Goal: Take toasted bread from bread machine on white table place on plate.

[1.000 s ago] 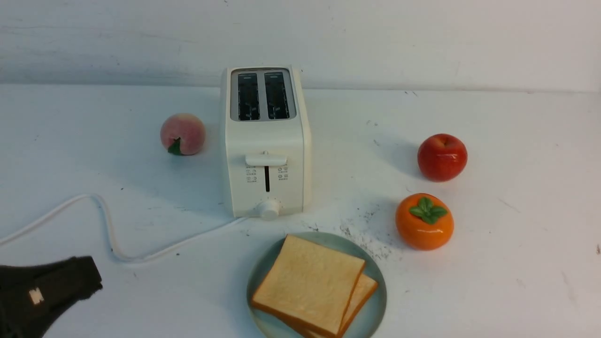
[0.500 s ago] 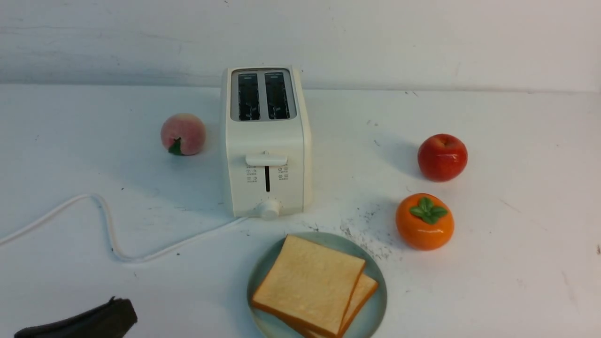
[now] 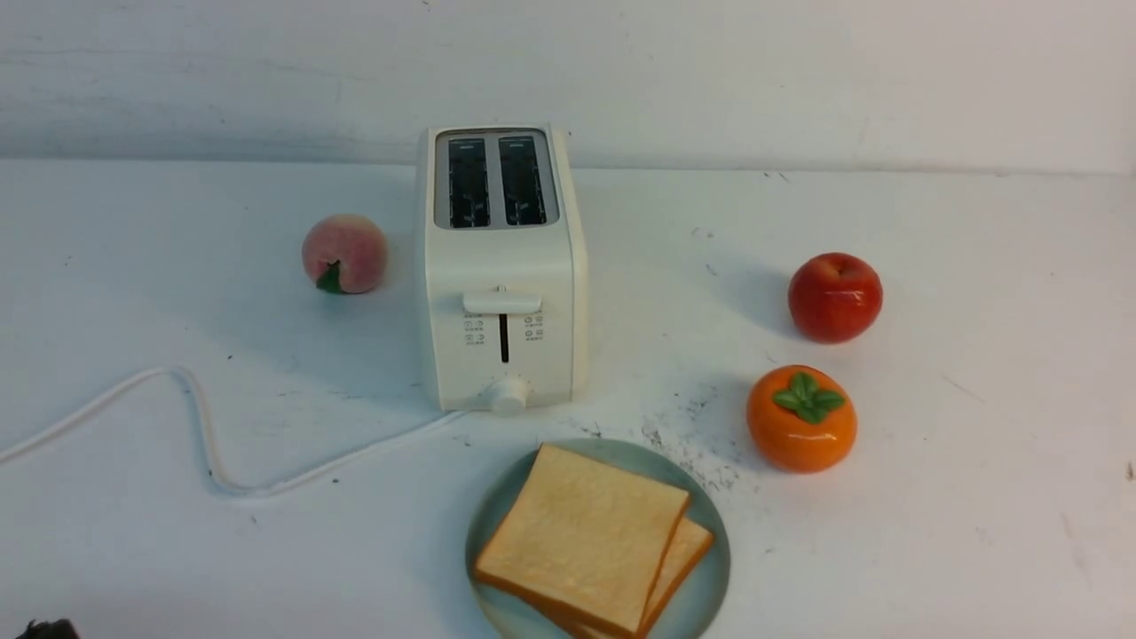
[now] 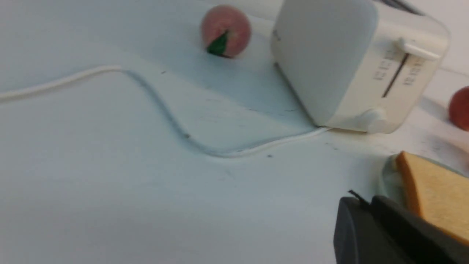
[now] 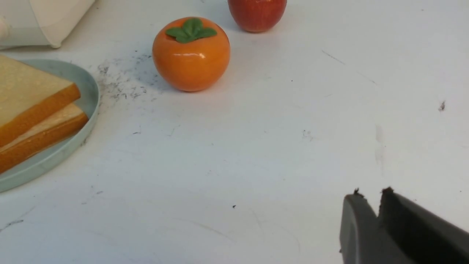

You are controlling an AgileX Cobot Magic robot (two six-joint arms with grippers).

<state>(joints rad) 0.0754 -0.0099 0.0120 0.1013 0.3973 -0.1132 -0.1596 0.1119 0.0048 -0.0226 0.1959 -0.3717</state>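
The white table point(image 3: 976, 373) is a large flat surface, scuffed with thin scratches. A patch of dark specks and crumbs point(image 3: 697, 444) lies between the plate point(image 3: 714, 550) and the orange persimmon point(image 3: 801, 417). Behind the table stands a plain pale wall point(image 3: 799, 71) with faint marks.

The bread machine point(image 3: 501, 266) stands upright near the middle, and both its slots look dark and empty. Small printed symbols sit on both sides of its lever slot, but they are too small to read. Its white cord point(image 3: 204, 444) runs in a curve toward the left edge. A peach point(image 3: 344, 253) lies just beside the machine on its left; a red apple point(image 3: 835, 296) is well apart on the right, behind the persimmon.

The toasted bread point(image 3: 581, 537) lies on the plate in front of the machine, two slices stacked, the upper one turned a little over the lower.

The left gripper point(image 4: 370, 205) hangs over the table near the plate, its fingers almost together and holding nothing. The right gripper point(image 5: 370, 198) hangs over bare table, with only a narrow gap between its fingers, also empty.
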